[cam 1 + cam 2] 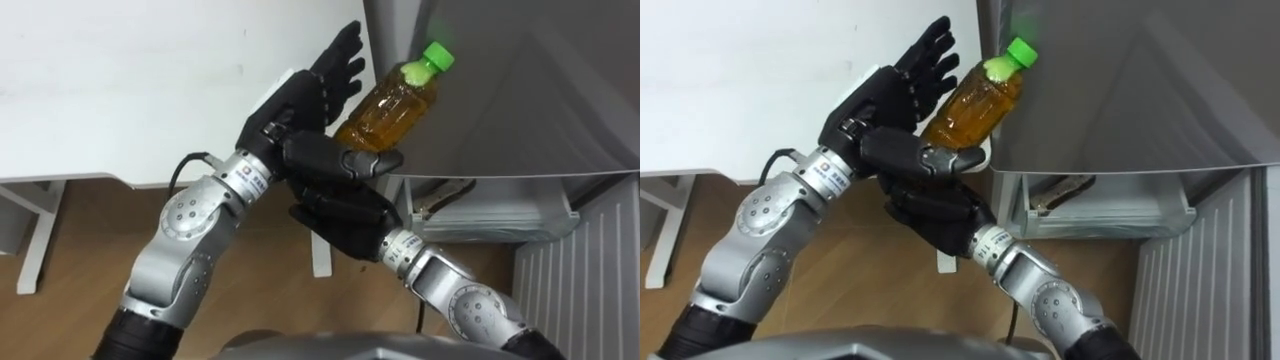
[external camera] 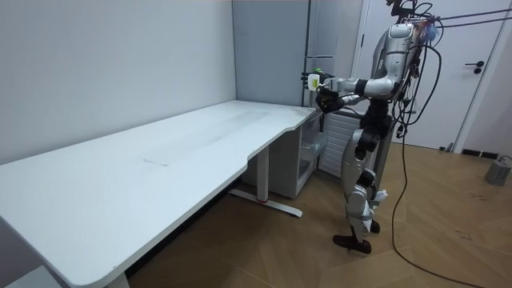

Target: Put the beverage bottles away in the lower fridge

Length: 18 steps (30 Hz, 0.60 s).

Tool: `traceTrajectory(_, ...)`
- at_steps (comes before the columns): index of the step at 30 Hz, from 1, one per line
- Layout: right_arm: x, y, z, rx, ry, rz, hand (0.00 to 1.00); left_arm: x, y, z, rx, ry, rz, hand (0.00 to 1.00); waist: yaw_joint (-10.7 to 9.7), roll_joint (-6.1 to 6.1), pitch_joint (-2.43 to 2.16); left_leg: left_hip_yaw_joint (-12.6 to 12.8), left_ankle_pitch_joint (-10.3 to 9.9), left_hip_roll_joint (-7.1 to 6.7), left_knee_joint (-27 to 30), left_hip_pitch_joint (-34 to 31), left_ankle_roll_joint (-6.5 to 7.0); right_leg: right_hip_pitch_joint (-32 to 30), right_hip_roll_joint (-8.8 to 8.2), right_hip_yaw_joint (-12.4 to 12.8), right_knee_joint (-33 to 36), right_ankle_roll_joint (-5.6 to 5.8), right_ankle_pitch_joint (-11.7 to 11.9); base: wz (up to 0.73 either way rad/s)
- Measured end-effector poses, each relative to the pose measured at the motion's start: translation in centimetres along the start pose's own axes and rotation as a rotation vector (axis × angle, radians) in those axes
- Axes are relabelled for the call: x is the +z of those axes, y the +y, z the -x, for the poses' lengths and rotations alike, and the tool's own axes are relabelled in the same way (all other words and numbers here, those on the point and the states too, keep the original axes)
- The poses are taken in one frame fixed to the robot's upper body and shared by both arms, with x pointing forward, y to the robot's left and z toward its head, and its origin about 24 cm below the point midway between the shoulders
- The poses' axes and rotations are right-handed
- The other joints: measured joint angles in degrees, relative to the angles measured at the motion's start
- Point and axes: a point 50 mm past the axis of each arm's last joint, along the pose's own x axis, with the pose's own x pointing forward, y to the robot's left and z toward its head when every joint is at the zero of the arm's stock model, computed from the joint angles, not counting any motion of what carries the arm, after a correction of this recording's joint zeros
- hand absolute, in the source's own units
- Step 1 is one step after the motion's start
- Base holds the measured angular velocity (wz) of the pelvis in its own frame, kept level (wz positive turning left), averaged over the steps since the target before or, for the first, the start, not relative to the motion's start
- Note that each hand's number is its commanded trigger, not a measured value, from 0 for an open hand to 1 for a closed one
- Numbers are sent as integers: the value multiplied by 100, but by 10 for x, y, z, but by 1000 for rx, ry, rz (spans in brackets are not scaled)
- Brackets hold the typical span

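Observation:
A clear bottle (image 1: 395, 105) of amber drink with a green cap (image 1: 437, 55) is held tilted in the air, cap pointing towards the grey fridge (image 1: 520, 90). My left hand (image 1: 305, 95) lies behind it with straight, spread fingers, and its thumb (image 1: 345, 160) crosses in front of the bottle's base. My right hand (image 1: 345, 215) sits directly beneath with curled fingers, apparently gripping the bottle's lower end, which the left thumb hides. In the room view I stand at the table's far end facing the fridge, with the bottle (image 2: 317, 79) held at chest height.
The white table (image 1: 130, 90) lies to my left, its leg (image 1: 320, 255) just below the hands. Under the fridge's grey front an open lower compartment with a white rim (image 1: 490, 215) shows. A ribbed white panel (image 1: 580, 290) is at lower right, above wooden floor.

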Motion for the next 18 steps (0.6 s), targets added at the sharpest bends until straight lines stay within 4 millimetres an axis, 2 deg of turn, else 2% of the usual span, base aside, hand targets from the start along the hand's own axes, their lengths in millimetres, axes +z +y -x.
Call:
traceTrajectory(7,2,-2,4,-2,-41,-24,100,7,6,2,55,-22,-17,0,128,22,-24,-4,6,2,38,19,-10,13,5,-3,-1,-11,8,0)
traceTrajectory(9,3,-5,8,-15,-70,-46,100,17,14,5,115,-61,-36,0,248,30,-28,-8,7,8,34,53,-10,31,5,32,-2,-12,9,-5)
traceTrajectory(12,5,-9,14,-37,-100,-62,100,30,26,13,210,-113,-55,0,297,33,-31,-19,6,3,12,104,-10,91,3,31,-11,-11,9,-1)
traceTrajectory(16,14,-18,25,-89,-160,-40,100,63,43,36,401,-245,-156,0,316,46,-40,-30,6,7,-24,112,-9,134,19,16,-83,-11,45,0)
traceTrajectory(18,16,-22,31,-110,-184,-32,100,75,47,45,473,-311,-193,0,396,70,-47,-28,6,8,-10,105,-9,139,23,28,-81,-12,46,-3)
